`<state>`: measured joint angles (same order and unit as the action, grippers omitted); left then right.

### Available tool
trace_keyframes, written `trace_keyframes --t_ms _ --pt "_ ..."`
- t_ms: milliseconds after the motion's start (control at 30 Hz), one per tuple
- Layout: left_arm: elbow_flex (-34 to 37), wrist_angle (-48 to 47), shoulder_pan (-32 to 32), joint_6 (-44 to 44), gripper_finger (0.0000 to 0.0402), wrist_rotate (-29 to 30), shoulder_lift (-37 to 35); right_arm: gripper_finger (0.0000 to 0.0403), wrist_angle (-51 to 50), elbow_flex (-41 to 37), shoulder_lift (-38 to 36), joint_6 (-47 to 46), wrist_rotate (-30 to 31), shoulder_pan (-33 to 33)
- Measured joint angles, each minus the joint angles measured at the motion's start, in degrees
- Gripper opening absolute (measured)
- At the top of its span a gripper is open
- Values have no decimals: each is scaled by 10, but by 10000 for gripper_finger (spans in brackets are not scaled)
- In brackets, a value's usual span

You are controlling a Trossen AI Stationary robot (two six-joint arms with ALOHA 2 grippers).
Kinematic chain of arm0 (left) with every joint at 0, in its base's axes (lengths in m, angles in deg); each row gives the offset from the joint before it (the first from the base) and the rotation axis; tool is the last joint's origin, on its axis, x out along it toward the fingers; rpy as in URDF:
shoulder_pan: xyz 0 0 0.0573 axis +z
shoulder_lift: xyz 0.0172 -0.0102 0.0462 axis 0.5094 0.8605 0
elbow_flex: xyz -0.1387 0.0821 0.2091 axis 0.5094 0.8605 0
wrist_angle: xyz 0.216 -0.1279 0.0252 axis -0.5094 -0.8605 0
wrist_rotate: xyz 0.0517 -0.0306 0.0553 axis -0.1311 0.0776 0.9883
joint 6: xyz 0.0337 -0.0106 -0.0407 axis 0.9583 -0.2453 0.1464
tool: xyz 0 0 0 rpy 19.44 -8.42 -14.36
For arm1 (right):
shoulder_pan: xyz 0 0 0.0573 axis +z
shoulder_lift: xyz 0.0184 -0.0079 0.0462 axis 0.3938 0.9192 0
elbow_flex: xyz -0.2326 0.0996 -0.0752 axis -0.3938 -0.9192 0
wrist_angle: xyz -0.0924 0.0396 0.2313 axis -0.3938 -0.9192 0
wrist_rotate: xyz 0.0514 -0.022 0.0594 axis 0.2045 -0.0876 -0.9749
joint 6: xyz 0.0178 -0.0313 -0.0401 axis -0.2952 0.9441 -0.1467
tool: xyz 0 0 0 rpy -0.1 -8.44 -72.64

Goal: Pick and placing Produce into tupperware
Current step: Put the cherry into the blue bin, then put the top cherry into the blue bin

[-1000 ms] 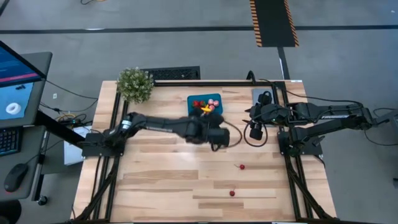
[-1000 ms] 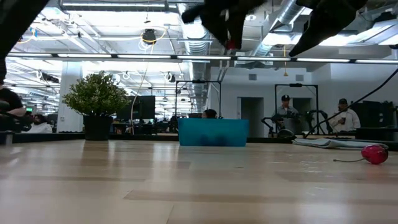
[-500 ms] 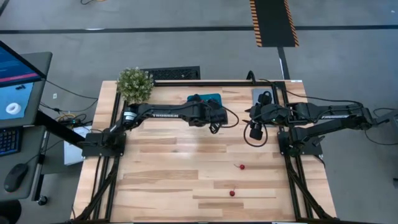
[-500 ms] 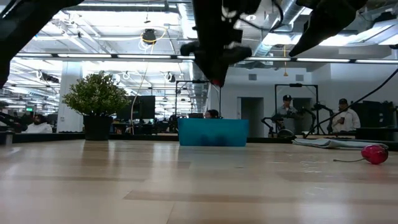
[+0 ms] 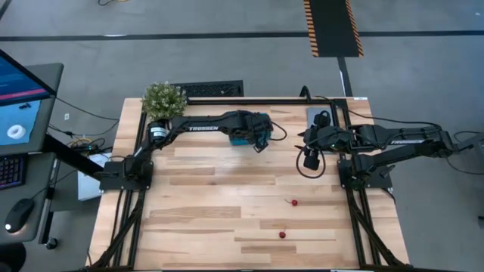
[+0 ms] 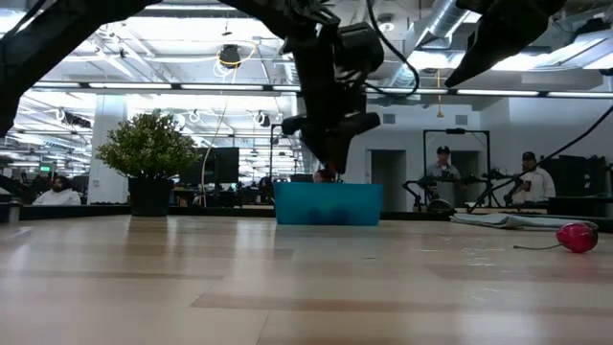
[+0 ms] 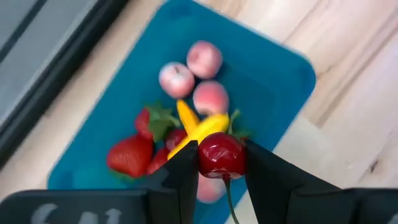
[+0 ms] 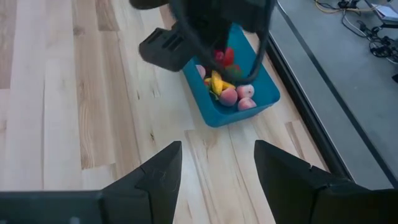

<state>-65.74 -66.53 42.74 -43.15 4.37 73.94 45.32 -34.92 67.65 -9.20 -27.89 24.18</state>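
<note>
High view: the left arm reaches across the far side of the wooden table [image 5: 227, 219], and its left tool [image 5: 259, 138] hangs over the teal tupperware [image 5: 239, 140], which stands near the table's far edge between the potted plant [image 5: 163, 101] and the right arm. Two loose cherries lie well apart from the container on the near half of the table, one [image 5: 293, 202] nearer the middle and one [image 5: 282, 234] closer to the near edge. The right tool [image 5: 309, 160] waits near the table's right edge, off to the right of the container.

Left wrist view: the two dark fingers [image 7: 181, 176] are clenched on a dark red cherry [image 7: 221, 155], its stem hanging down between them. Directly beneath lies the open tupperware, holding four pink pieces [image 7: 210, 98], red strawberries [image 7: 130, 156] and yellow pieces [image 7: 199, 129].

Right wrist view: the right tool's fingers [image 8: 160, 171] stand spread apart with nothing between them; beyond them the container and the left arm above it are visible.

Low view: the left tool is poised just above the container's rim, with a red cherry [image 6: 577, 237] lying on the table at the picture's right. People [image 6: 533, 182] stand in the room behind.
</note>
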Motion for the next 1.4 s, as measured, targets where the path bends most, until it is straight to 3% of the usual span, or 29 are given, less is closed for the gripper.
trace_keyframes --t_ms 100,300,600,967,1400 --pt "0 1 9 7 106 6 -1 225 0 0 0 0 0 0" --pt "1 9 32 13 106 -53 -1 225 0 0 0 -1 0 0" --pt "17 105 74 -7 106 -124 4 225 -3 0 0 -1 0 0" --pt "74 132 70 -5 109 -122 6 225 -15 0 0 -1 0 0" --pt "69 123 55 28 238 -84 5 225 -15 0 0 -1 0 0"
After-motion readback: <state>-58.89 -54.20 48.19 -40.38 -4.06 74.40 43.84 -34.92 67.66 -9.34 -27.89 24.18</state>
